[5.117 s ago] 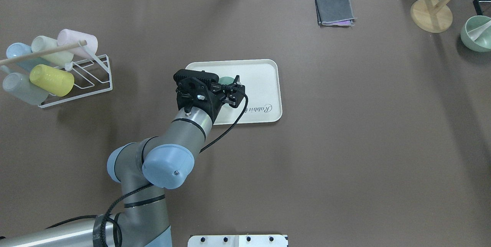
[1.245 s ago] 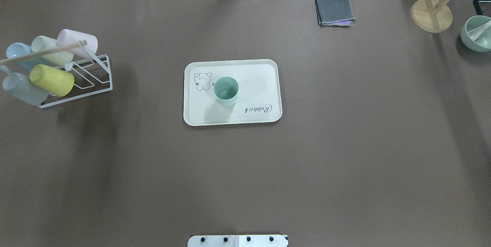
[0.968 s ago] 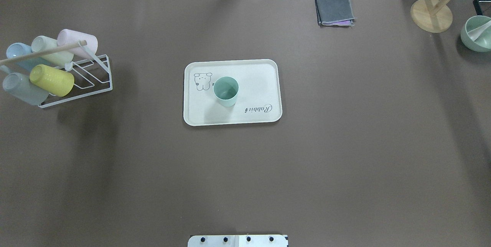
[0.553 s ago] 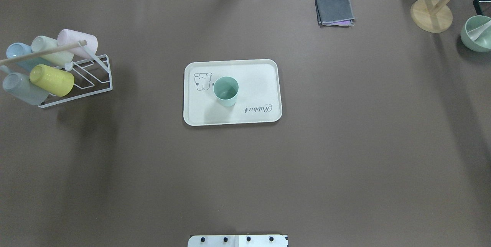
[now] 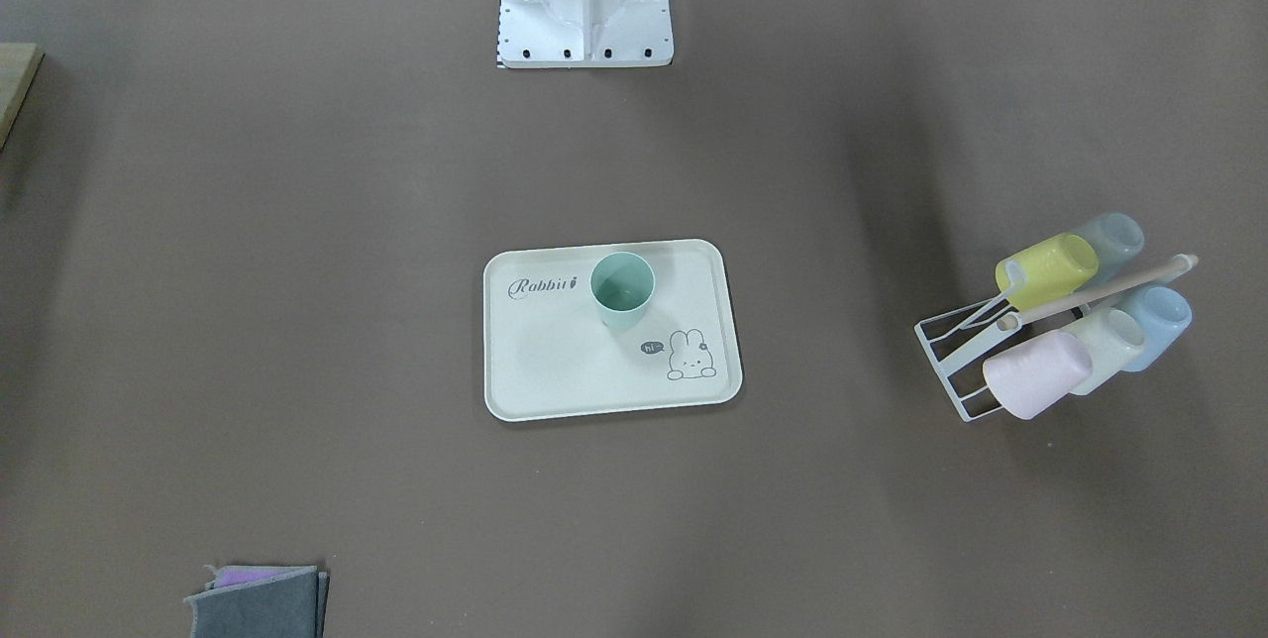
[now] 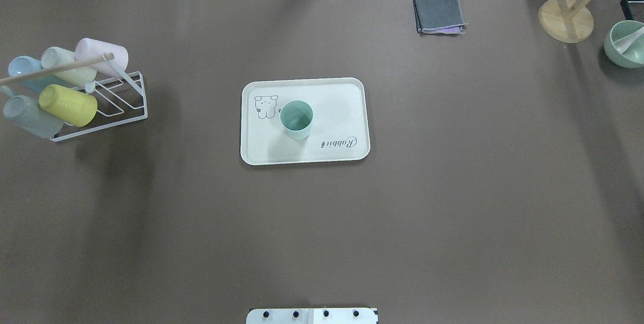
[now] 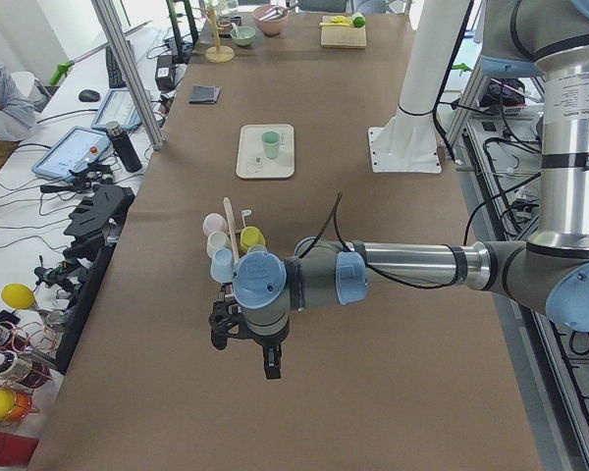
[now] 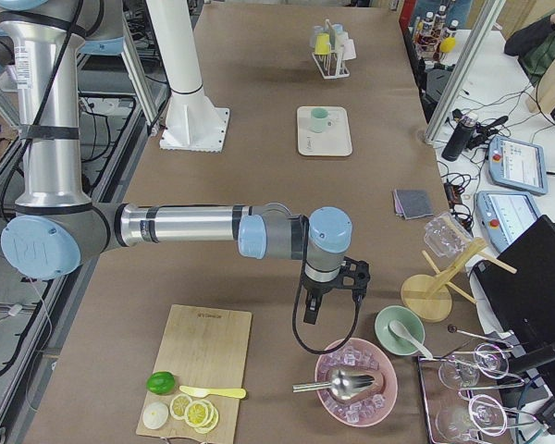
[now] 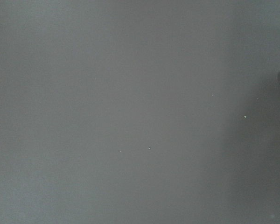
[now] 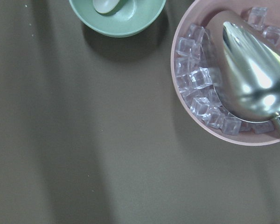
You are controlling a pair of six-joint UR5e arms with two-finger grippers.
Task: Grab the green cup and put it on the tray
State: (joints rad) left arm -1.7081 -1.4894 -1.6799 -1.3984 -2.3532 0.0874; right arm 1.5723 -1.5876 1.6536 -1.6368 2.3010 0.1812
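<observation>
Overhead exterior: green cup (image 6: 296,119) stands well inside tray (image 6: 337,105).

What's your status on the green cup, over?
Away from tray: left gripper, right gripper, open or shut unclear. Upright on tray: green cup. Well aside: cup rack, no obstruction.

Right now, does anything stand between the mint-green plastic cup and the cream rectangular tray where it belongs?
Nothing visible does: the mint-green plastic cup already stands upright on the cream rectangular tray.
</observation>
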